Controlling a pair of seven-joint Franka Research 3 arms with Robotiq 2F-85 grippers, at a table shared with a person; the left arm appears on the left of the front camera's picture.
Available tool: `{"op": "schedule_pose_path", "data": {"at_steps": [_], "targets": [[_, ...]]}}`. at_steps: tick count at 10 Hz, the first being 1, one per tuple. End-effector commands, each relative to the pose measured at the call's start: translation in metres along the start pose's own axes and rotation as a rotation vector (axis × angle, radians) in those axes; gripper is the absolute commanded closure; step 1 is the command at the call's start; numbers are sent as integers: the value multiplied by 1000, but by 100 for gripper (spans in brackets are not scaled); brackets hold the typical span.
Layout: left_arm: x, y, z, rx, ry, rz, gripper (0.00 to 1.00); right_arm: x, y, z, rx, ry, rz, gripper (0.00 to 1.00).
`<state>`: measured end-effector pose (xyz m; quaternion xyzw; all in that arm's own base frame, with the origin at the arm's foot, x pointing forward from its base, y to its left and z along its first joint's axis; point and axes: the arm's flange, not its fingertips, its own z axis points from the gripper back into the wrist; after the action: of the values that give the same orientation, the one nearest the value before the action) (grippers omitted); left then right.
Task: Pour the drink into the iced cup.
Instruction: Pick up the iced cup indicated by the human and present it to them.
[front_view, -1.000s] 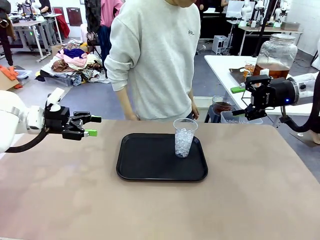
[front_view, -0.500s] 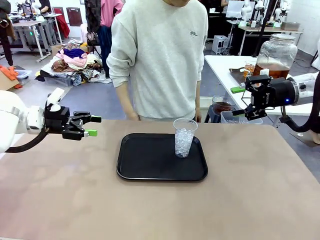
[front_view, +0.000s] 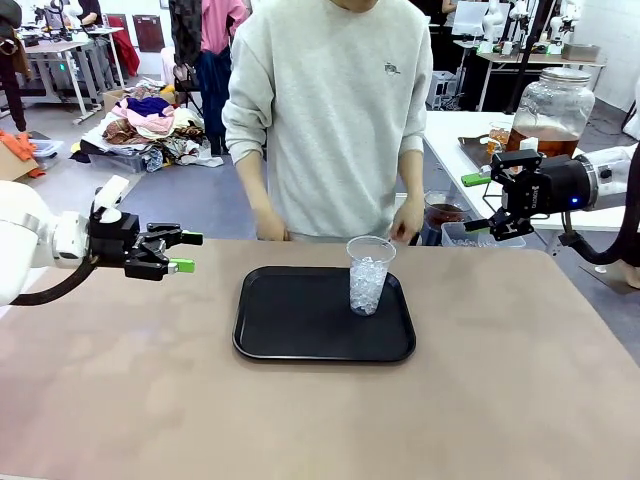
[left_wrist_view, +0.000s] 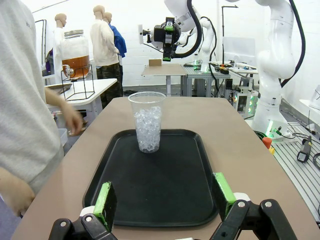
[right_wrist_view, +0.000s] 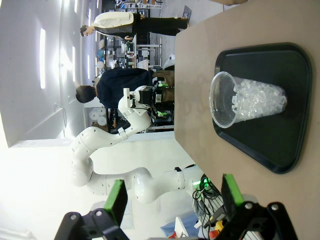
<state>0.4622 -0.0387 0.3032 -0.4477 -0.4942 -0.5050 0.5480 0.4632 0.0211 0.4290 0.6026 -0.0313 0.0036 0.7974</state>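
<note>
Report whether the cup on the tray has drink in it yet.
Ice only, no drink yet. The clear cup stands upright on the black tray, holding white ice cubes with no amber liquid among them.

Front faces the person; all views share the iced cup.

Black tray, rectangular with rounded corners and a raised rim, lying flat at mid-width on the tan surface, nearer the far edge than the near one. Left wrist view: tray seen lengthwise along the surface. Right wrist view: tray turned sideways on the surface. Behind the far edge, a person in a grey sweatshirt stands facing the tray. Background left: a heap of mixed clothes on the floor. Background right: a white table.
</note>
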Motion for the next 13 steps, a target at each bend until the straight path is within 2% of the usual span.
{"op": "schedule_pose_path", "data": {"at_steps": [1, 13], "targets": [[2, 1, -1, 1, -7, 0, 0, 0, 1, 0, 3, 1, 2, 0], [2, 1, -1, 1, -7, 0, 0, 0, 1, 0, 3, 1, 2, 0]]}}
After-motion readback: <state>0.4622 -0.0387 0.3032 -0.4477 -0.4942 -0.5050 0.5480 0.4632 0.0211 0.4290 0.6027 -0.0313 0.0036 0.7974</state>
